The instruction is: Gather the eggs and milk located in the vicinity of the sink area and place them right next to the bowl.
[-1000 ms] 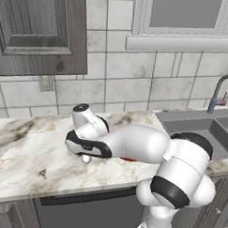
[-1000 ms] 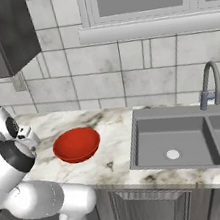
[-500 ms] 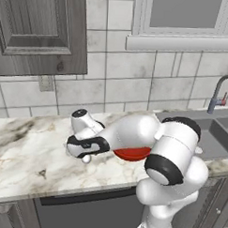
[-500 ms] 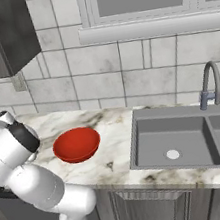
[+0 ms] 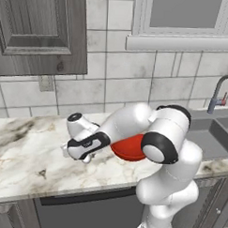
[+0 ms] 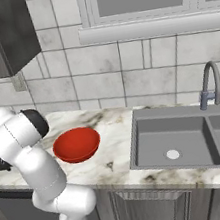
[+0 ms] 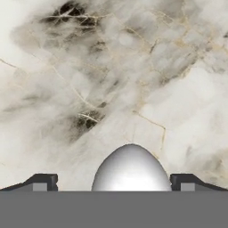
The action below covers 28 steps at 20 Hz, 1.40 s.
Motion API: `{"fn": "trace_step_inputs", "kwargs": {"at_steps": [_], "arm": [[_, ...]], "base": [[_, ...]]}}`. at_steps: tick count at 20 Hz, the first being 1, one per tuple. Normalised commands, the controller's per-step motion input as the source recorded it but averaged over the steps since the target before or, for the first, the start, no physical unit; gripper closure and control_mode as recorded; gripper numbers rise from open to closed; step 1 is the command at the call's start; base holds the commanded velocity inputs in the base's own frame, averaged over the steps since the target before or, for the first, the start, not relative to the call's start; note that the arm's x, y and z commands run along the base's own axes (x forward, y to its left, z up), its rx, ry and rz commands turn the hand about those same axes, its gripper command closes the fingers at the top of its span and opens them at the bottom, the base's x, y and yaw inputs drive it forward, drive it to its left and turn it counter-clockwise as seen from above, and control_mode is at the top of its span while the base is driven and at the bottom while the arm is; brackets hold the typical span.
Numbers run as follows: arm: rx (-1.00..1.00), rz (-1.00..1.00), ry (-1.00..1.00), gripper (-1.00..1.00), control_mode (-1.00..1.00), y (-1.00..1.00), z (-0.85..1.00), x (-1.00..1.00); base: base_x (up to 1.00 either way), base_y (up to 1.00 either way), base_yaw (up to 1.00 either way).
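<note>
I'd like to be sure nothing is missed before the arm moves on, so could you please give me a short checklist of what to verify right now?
1. Gripper open: ok, its tips stand wide apart in the hand view.
2. Thing between the tips is a task item: ok, it is a small glossy white egg.
3. Nothing is gripped: ok, the egg sits free on the marble counter.
4. Bowl ready: ok, upright and empty on the counter, left of the sink.
5. Room beside the bowl: ok, bare marble lies around it.
6. Where the milk is: cannot tell.
</note>
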Motion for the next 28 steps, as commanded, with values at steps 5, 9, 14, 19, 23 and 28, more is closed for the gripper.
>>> {"fn": "trace_step_inputs", "kwargs": {"at_steps": [5,9,14,19,23,28], "arm": [[0.0,0.0,0.0,1.0,-1.0,0.01,0.0,0.0],[0.0,0.0,0.0,1.0,-1.0,-0.03,-0.04,-0.01],[-0.12,-0.08,0.01,1.0,-1.0,-0.48,-0.07,0.0],[-0.1,-0.01,0.0,1.0,-1.0,-0.56,0.05,0.0],[-0.03,-0.01,0.0,1.0,-1.0,-0.51,0.0,0.0],[-0.05,0.0,0.0,1.0,-1.0,-0.18,0.0,0.0]], "base": [[0.0,0.0,0.0],[0.0,0.0,0.0],[0.0,0.0,0.0],[0.0,0.0,0.0],[0.0,0.0,0.0],[0.0,0.0,0.0]]}}
